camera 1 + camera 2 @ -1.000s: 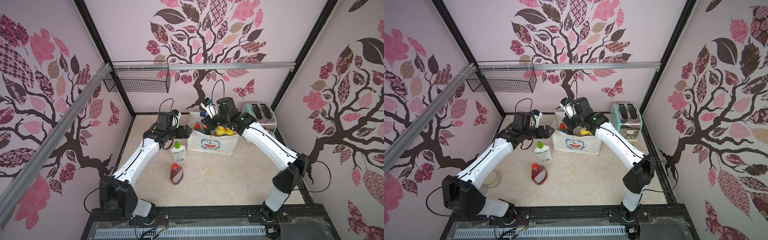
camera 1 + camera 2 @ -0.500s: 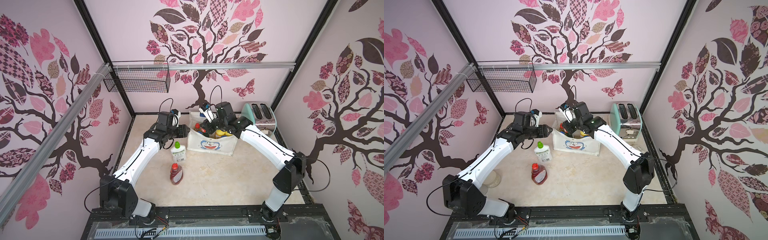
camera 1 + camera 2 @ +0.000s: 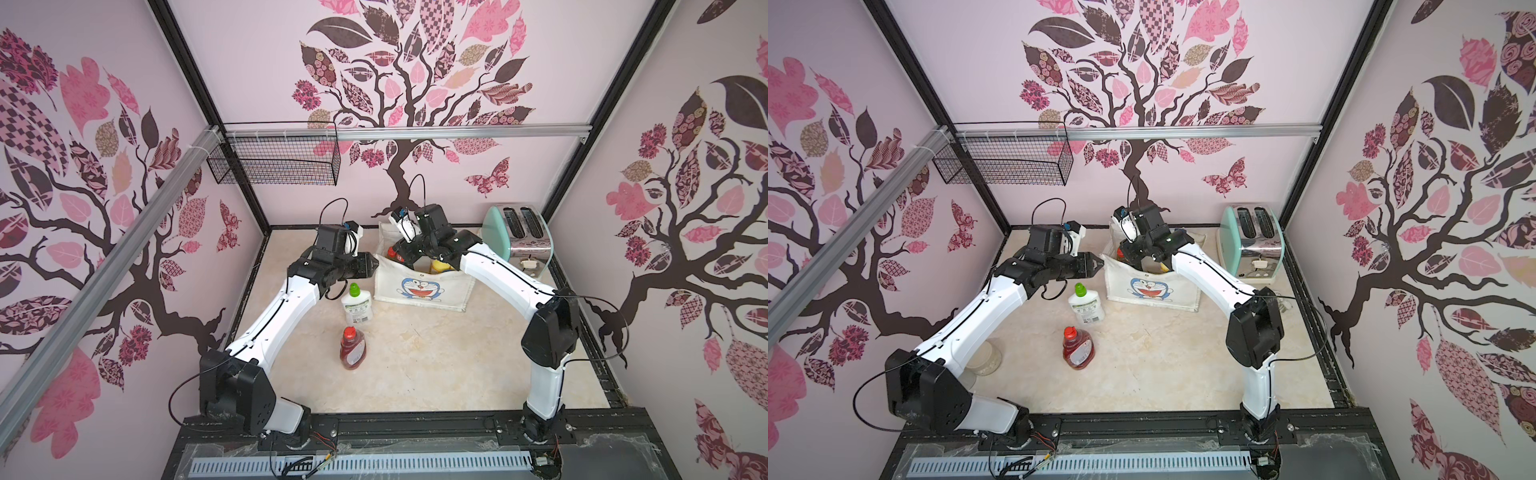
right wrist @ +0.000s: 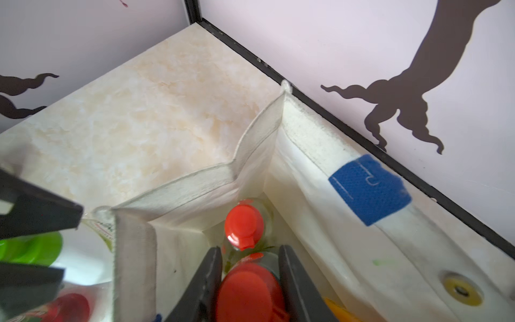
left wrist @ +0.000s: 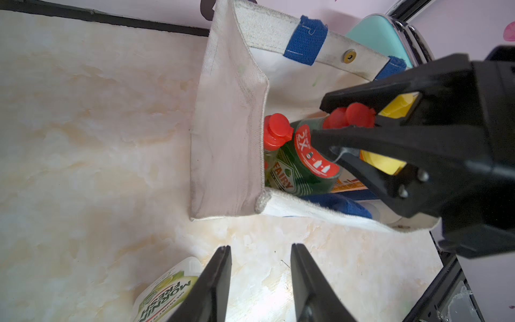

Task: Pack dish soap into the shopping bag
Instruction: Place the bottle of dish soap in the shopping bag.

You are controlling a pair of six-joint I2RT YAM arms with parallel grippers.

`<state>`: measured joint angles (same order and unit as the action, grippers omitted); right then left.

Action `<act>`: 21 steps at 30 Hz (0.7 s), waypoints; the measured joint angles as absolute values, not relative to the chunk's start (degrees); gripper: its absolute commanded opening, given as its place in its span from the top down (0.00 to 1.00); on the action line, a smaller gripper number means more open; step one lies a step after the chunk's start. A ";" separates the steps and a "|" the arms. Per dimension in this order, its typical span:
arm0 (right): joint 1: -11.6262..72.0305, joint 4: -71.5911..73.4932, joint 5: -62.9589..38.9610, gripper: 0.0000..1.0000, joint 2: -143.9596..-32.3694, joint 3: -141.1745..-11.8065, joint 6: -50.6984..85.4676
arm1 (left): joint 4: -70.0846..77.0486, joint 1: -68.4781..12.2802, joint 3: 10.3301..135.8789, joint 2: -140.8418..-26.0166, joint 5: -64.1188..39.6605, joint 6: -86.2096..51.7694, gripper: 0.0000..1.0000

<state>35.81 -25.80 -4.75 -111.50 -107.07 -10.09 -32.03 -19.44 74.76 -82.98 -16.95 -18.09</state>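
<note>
Marbled counter [image 3: 436,365] between tree-papered walls carries everything. Right hand [image 4: 249,255] reaches down into the bag [image 5: 228,139], its fingers pinching the red cap of a dark green bottle [image 5: 301,167]. That is probably because the cap is the narrowest part to grip while the bottle is lowered in among the others. Just beside it stands another red-capped bottle [image 5: 276,131], close to the bag's end wall. Left hand [image 5: 261,248] hovers outside that wall, fingers narrowly apart and holding nothing, near the white bottle [image 3: 356,305]. Farther out sits the red bottle [image 3: 352,351]. Both, I judge, await packing.
</note>
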 measured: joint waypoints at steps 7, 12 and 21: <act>35.64 -25.15 -3.66 1.00 -112.90 -107.98 -8.99 | -32.25 -19.44 74.76 -82.98 -17.19 -17.91 0.59; 35.46 -23.75 -7.49 1.00 -112.90 -105.56 -8.49 | -32.27 -19.44 74.74 -82.91 -17.23 -17.76 0.59; 35.14 -22.90 -13.39 1.00 -113.21 -105.03 -7.90 | -32.27 -19.44 74.74 -82.72 -17.72 -17.54 0.56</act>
<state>35.14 -22.90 -13.39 -113.21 -105.03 -7.90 -32.27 -19.44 74.74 -82.72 -17.72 -17.54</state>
